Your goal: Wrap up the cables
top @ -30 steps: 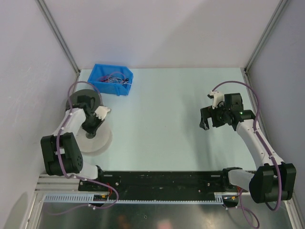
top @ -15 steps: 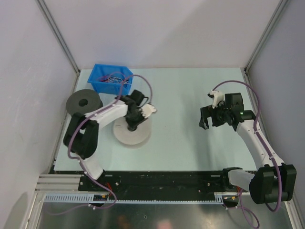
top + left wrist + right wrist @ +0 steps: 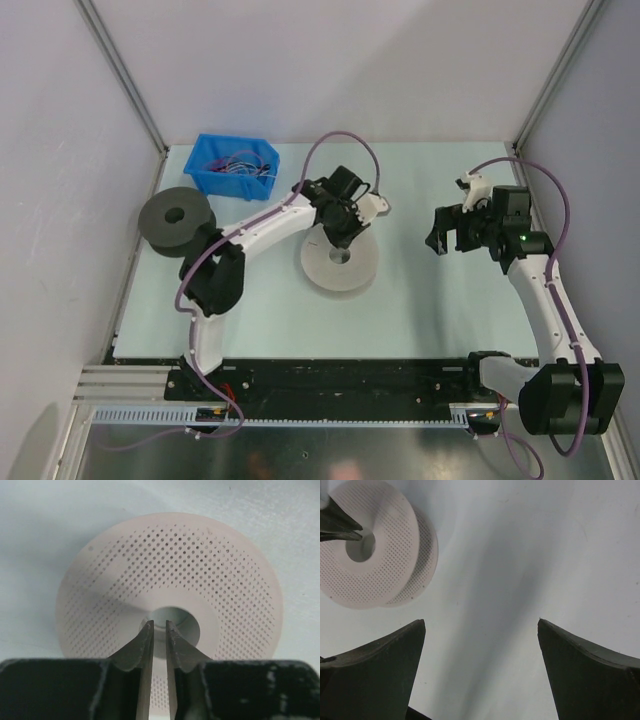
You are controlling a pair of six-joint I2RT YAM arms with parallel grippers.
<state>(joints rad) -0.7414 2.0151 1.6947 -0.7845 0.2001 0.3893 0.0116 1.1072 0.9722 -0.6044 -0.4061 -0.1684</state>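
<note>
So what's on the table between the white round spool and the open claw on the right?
Nothing: it's just bare table between the white spool and the right gripper. The top view and the right wrist view both show it.

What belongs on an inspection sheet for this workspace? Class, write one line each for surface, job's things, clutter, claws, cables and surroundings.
surface: pale table, matt.
job's things: white spool flat mid-table; black spool flat at the left; no wire seen on either.
clutter: nothing seen.
claws: left claw nearly closed, tips at the white spool's centre hole, grip unclear; right claw wide open, empty.
cables: thin reddish cables tangled in the blue bin, far left; purple hoses along both arms.
surroundings: plain grey walls, metal frame posts.
</note>
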